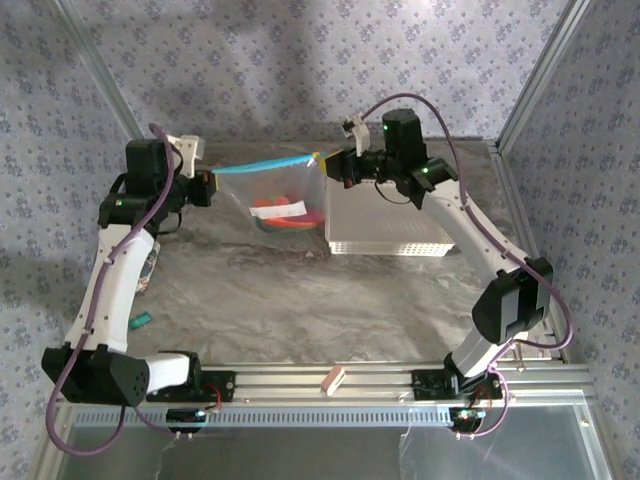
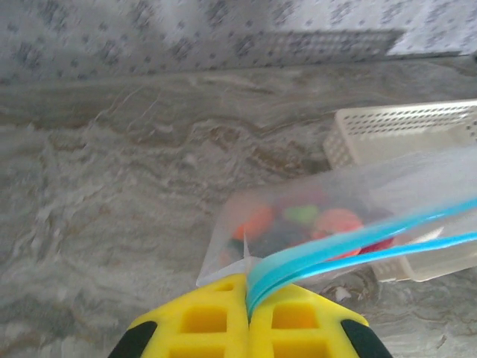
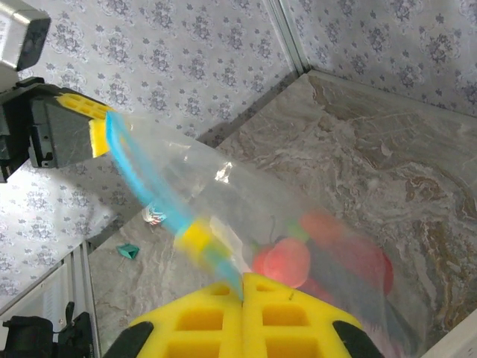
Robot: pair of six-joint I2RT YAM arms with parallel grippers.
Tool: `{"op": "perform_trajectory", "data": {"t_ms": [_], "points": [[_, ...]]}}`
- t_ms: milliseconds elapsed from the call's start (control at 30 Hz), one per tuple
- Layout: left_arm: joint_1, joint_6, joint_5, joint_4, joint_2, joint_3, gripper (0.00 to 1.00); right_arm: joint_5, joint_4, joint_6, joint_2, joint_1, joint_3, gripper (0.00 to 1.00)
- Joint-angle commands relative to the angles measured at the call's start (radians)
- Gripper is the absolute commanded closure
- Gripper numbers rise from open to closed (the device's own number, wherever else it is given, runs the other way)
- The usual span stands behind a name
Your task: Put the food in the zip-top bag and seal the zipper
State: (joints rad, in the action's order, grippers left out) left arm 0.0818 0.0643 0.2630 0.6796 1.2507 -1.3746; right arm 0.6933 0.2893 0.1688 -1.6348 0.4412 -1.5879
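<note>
The zip-top bag (image 1: 275, 195) hangs stretched between my two grippers above the table, its blue zipper (image 1: 265, 163) running along the top. The food (image 1: 285, 212) lies in its bottom as red, orange and green pieces (image 2: 335, 221). My left gripper (image 1: 212, 185) is shut on the zipper's left end, and the yellow fingers (image 2: 201, 321) pinch the blue strip (image 2: 358, 242). At the other end my right gripper (image 1: 330, 165) is shut on the bag's mouth corner (image 3: 244, 283). A yellow slider (image 3: 195, 237) sits on the zipper (image 3: 141, 186) just ahead of the right fingers. A red tomato (image 3: 287, 261) shows through the plastic.
A white perforated basket (image 1: 390, 215) stands upright just right of and behind the bag, also in the left wrist view (image 2: 402, 123). A small green scrap (image 1: 140, 320) lies near the left arm. A tan block (image 1: 332, 379) rests on the front rail.
</note>
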Motion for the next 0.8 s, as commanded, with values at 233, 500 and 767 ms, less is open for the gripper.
{"op": "perform_trajectory", "data": {"t_ms": [233,500,767], "points": [[-0.056,0.017,-0.032,0.022,0.106,0.009,1.00,0.004,-0.101,0.057,-0.050,-0.023,0.097,1.00],[-0.055,-0.003,0.037,0.017,0.121,-0.031,1.00,0.105,-0.296,0.009,0.003,-0.019,0.216,0.64],[-0.055,-0.006,0.048,0.043,0.147,-0.088,1.00,0.181,-0.469,-0.056,0.115,0.001,0.348,0.58]]}}
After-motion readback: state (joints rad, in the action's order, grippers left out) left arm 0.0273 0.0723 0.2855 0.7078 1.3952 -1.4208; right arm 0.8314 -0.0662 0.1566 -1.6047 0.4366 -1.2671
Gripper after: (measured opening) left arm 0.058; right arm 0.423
